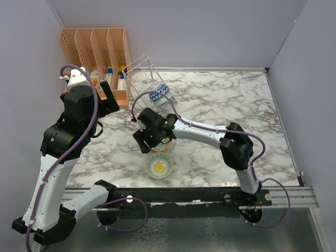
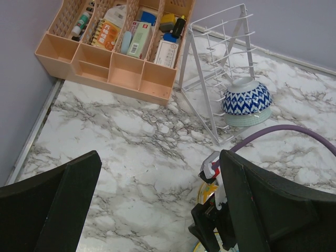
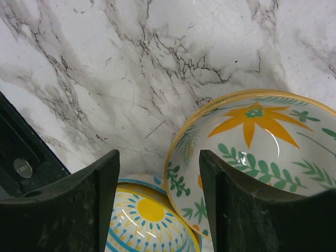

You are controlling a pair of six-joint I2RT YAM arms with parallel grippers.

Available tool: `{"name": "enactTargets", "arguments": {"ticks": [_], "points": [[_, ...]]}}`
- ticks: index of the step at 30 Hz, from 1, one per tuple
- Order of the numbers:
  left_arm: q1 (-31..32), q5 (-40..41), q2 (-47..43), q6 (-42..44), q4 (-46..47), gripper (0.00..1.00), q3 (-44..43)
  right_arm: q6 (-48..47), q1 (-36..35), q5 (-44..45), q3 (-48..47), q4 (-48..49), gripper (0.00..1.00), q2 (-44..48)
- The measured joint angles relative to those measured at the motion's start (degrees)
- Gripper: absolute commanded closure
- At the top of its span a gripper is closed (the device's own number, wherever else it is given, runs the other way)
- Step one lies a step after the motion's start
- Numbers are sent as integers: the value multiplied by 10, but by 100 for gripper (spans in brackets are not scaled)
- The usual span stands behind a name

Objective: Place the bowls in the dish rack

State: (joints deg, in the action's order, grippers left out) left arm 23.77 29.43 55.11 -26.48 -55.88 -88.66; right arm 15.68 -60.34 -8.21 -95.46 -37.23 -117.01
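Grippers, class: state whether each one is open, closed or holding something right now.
Left gripper: open, holding nothing.
Right gripper: open, straddling the rim of the orange-flower bowl, not clamped on it.

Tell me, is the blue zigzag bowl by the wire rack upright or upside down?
Upside down: the blue zigzag bowl has its foot ring up, wide teal rim down.

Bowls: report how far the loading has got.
Done: the zigzag bowl rests on the wires of the dish rack. In hand: the right gripper is open astride the rim of the orange flower bowl, not yet closed. To do: that bowl and the sun bowl, both outside the rack. The left gripper is open and empty.
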Motion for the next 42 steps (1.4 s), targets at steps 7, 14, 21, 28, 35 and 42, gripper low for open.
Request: {"name": "enactTargets", "arguments": {"ticks": [7,14,21,28,35,42], "points": [[0,1,-2,0,0,1,0,-1,0,5,-8,-8,45,-18],[0,2,-3,0,0,1,0,-1,0,11,-18,-12,53,-23],[0,2,-3,0,0,1,0,-1,0,11,-18,-19,62,-24],[0,2,-5,0,0,1,2,-1,0,17,-18,-23,83,-24],[0,2,-15,0,0,1,12,4,-1,28,-19,-24,91,-17],[0,3,-21,-1,1,1,24,5,-1,41,-19,-31,99,2]]}}
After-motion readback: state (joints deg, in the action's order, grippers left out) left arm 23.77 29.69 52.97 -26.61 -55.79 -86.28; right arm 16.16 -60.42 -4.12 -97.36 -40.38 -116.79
